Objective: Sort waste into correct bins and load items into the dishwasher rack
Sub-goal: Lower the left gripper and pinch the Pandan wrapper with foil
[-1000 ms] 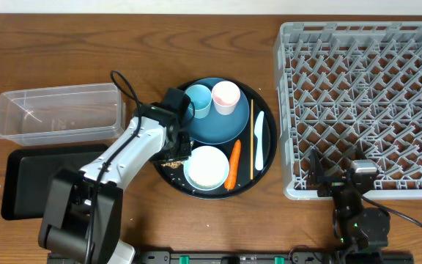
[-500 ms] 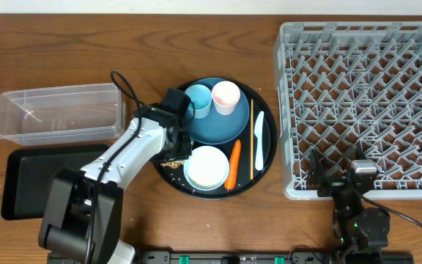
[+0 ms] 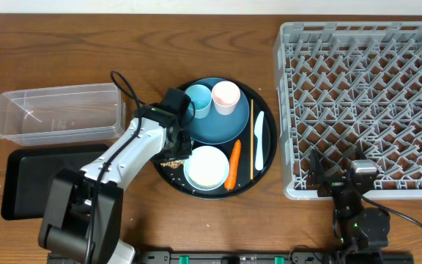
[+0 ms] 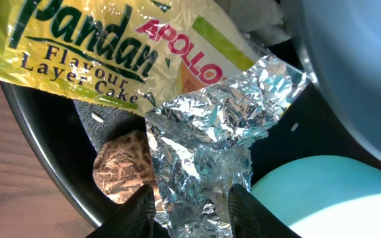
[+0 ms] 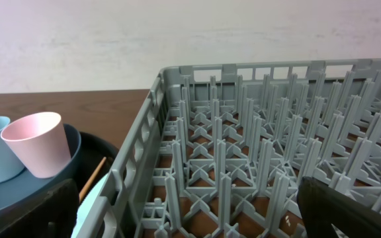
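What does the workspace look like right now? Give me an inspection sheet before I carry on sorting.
Surface: wooden table carrying a round black tray.
Job's things: on that tray, dark-blue plate bearing light-blue cup and pink cup; white bowl, carrot, chopstick, pale-blue utensil, snack wrapper, brown mushroom, rice grains. Clear tub looks empty; black rectangular tray beside it; dishwasher rack unloaded.
Clutter: nothing seen.
Grippers: left gripper partly open around the snack wrapper's foil end; right gripper open, empty, at the rack's near edge.
Cables: black cable loops off the left arm.
Surroundings: pale wall.
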Action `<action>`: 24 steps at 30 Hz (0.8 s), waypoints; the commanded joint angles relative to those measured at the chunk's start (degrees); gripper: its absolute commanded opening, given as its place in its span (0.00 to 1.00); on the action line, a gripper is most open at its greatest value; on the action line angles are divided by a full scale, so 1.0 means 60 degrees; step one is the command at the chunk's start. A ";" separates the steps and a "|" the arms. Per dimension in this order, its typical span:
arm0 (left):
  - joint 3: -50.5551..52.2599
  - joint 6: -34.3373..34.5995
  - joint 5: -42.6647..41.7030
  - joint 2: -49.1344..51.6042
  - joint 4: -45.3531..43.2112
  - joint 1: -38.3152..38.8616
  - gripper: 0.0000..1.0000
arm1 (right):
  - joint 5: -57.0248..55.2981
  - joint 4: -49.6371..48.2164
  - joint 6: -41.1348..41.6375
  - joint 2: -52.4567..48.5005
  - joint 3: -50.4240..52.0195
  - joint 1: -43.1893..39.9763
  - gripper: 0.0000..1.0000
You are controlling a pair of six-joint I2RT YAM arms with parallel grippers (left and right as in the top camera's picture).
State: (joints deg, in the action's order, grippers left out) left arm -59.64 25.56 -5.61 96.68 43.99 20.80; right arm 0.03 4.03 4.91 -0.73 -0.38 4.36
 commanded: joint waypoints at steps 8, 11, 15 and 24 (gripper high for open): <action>0.0076 0.0222 0.0047 0.0069 0.0004 0.0022 0.19 | -0.0076 0.0040 -0.0117 0.0004 0.0011 -0.0160 0.99; 0.0073 0.0222 0.0047 0.0047 0.0004 0.0022 0.10 | -0.0076 0.0040 -0.0120 0.0004 0.0011 -0.0160 0.99; -0.0004 0.0215 0.0051 -0.0062 0.0051 0.0018 0.06 | -0.0076 0.0040 -0.0117 0.0004 0.0011 -0.0160 0.99; -0.0484 0.0219 0.0127 -0.0397 0.0499 -0.0157 0.06 | -0.0076 0.0040 -0.0117 0.0004 0.0011 -0.0160 0.99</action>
State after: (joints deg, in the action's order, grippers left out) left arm -60.07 27.00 -5.61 96.25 46.15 20.64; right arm 0.03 4.01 4.91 -0.73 -0.38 4.36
